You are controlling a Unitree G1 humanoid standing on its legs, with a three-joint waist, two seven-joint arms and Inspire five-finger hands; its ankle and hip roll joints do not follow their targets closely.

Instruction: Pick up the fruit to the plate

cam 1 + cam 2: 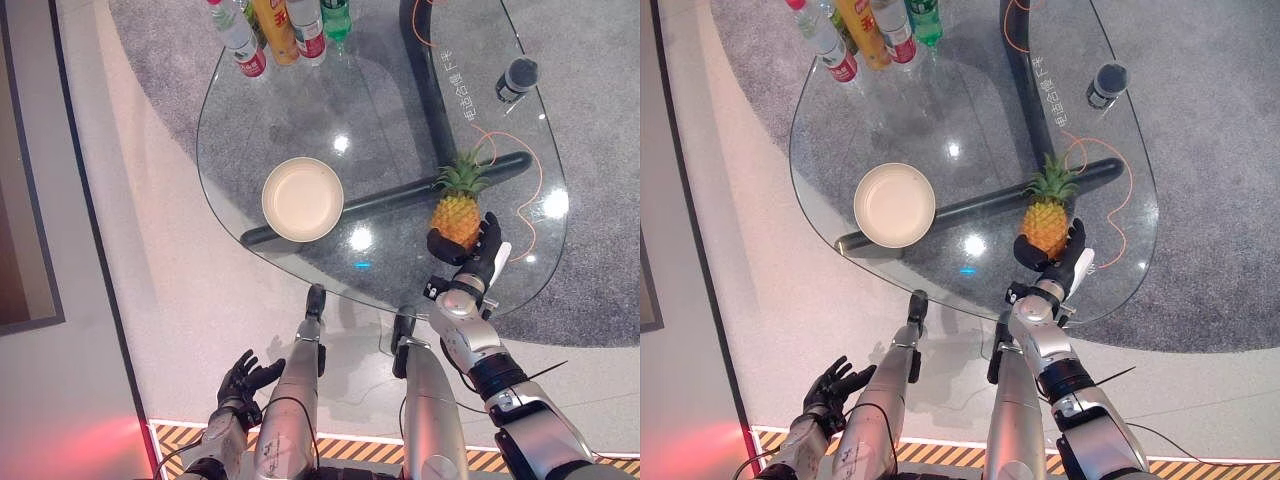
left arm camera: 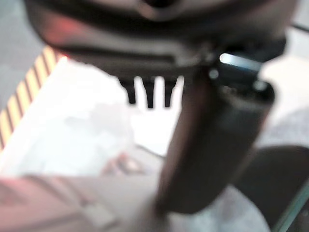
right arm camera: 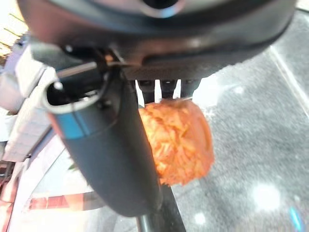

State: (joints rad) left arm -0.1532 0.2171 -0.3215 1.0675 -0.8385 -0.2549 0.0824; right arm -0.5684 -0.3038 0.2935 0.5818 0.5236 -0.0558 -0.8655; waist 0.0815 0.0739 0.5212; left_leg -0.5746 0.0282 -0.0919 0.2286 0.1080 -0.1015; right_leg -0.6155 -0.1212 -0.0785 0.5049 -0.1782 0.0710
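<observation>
An orange pineapple [image 1: 455, 215] with a green crown lies on its side on the glass table [image 1: 380, 110], near its right front edge. My right hand [image 1: 470, 262] reaches over that edge, with its fingers still open round the fruit's lower part and the thumb on the other side. In the right wrist view the pineapple [image 3: 181, 140] sits just past the thumb [image 3: 111, 159]. A cream plate [image 1: 303, 199] lies empty on the glass, well to the left of the fruit. My left hand [image 1: 243, 380] hangs low beside the table, over the floor, fingers spread.
Several bottles [image 1: 280, 30] stand at the table's far edge. A dark can [image 1: 516, 78] stands at the far right. A dark bar [image 1: 400, 192] of the table's base runs under the glass between plate and pineapple. An orange cable [image 1: 535, 170] lies by the fruit.
</observation>
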